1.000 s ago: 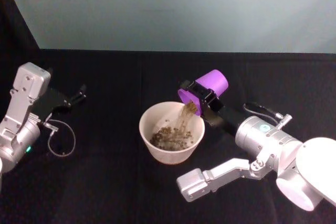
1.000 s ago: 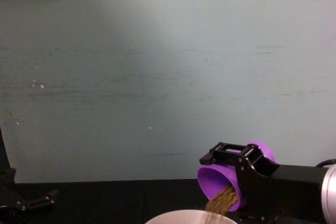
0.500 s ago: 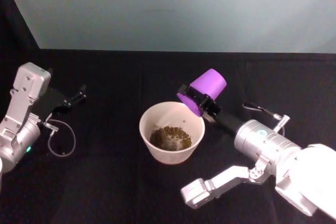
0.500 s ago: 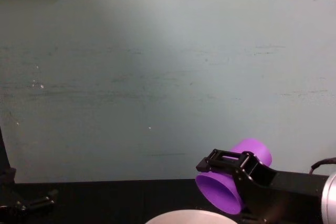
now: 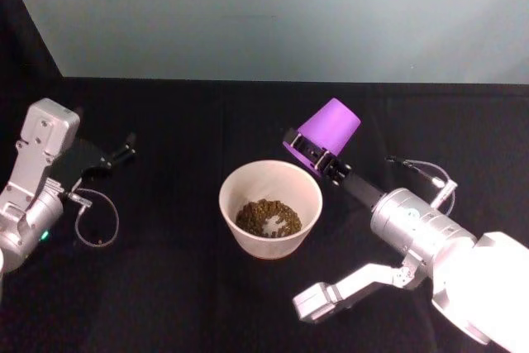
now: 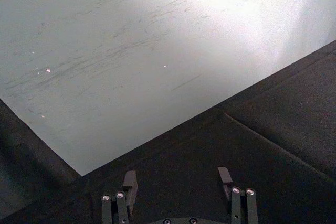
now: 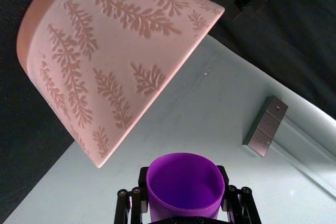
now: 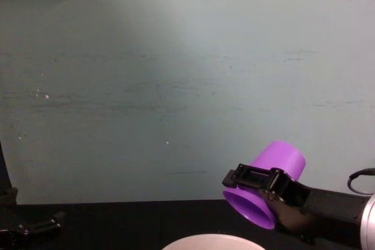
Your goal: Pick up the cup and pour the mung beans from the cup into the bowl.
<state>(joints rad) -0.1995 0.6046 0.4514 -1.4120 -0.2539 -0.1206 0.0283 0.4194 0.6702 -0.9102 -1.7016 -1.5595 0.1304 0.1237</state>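
Purple plastic cup (image 5: 331, 126), pinched by my right pincer (image 5: 312, 151), tipped over wide pinkish-white bowl (image 5: 228, 184) to drain mung beans (image 5: 269, 217); left pincer (image 6: 177, 182) spread, idle near left edge of table (image 5: 165, 303).

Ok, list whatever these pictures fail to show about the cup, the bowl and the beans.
- Cup interior, held in the right pincer: the head view meets its outer wall, mouth tipped down toward the bowl; any beans inside cannot be told from that view.
- Bowl, chest view: cut off by the bottom edge below its rim; the mung beans are hidden there.
- Left pincer, parked left: in the chest view, dark against the black cloth, cut by the corner.
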